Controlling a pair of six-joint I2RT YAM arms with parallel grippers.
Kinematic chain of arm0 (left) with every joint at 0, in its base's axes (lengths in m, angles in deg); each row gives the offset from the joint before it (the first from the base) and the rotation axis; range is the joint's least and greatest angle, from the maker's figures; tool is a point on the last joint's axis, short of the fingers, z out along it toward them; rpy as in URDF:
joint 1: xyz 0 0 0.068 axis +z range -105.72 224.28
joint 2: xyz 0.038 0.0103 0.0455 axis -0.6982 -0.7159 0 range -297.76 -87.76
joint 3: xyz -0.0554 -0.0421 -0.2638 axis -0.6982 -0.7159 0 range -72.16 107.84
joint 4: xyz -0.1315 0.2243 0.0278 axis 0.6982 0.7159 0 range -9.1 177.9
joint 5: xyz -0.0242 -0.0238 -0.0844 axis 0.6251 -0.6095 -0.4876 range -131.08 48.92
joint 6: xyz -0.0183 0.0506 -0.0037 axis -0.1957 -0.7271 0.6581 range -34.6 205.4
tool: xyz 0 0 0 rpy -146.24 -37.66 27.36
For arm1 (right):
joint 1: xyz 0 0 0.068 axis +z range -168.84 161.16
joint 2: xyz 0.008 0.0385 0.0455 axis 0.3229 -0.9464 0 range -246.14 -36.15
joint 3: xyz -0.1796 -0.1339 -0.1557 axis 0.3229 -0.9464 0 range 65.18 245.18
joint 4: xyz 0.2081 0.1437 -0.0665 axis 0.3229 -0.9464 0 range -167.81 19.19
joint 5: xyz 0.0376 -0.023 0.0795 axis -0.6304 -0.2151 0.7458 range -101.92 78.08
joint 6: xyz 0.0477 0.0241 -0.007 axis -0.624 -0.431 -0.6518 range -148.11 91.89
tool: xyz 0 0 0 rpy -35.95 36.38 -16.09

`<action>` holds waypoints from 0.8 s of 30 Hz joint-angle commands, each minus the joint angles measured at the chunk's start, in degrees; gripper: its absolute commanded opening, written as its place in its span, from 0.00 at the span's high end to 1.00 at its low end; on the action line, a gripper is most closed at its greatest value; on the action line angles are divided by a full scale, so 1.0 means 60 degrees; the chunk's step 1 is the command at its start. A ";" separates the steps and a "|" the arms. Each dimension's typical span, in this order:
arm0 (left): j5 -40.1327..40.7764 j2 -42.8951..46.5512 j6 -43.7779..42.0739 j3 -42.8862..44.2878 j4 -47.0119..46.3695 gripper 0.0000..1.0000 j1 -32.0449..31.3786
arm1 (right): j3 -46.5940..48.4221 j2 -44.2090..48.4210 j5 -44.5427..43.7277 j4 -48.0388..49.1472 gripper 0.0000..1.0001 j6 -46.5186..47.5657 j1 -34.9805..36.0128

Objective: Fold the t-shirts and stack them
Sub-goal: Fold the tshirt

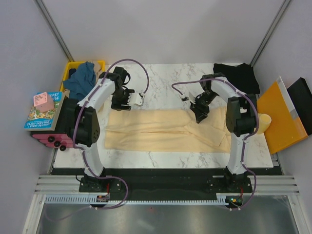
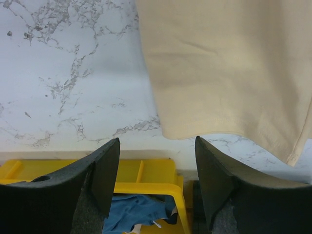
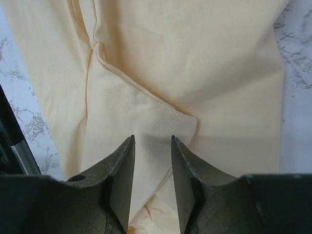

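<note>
Shirt: pale cream-yellow cloth t-shirt (image 1: 156, 131) flat mid white marble table (image 1: 161, 83), one flap folded in.
Left gripper (image 2: 157, 146): wide open, empty, over bare table beside shirt edge.
Right gripper (image 3: 152, 141): part-open over flap corner, nothing pinched.
Tip: go lower, nip both layers at corner w/o dragging.

Closed booth, white marble table (image 1: 161, 78), flat even light, no hard shadows.
Pale grey walls (image 1: 161, 29) at 9, 12 and 3 o'clock; metal corner posts (image 1: 53, 29) slant in at 11 and 1. Yellow crate (image 1: 101, 63) at 10, stacked books (image 1: 41, 117) at 9, orange folder (image 1: 278, 122) at 3. Slotted rail (image 1: 161, 199) and grey metal floor (image 1: 161, 219) at 6.
</note>
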 commanded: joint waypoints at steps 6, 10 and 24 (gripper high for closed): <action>-0.0157 -0.0004 0.0311 0.0158 -0.0158 0.30 -0.0190 | 0.0227 -0.0449 0.0453 -0.0354 0.64 0.0262 0.0026; -0.0172 -0.0033 0.0282 0.0217 -0.0158 0.30 -0.0219 | 0.0285 -0.0450 0.0409 -0.0281 0.78 0.0160 0.0026; -0.0260 -0.0077 0.0223 0.0246 -0.0187 0.30 -0.0263 | 0.0490 0.0195 -0.0088 0.0100 0.57 -0.0118 0.0041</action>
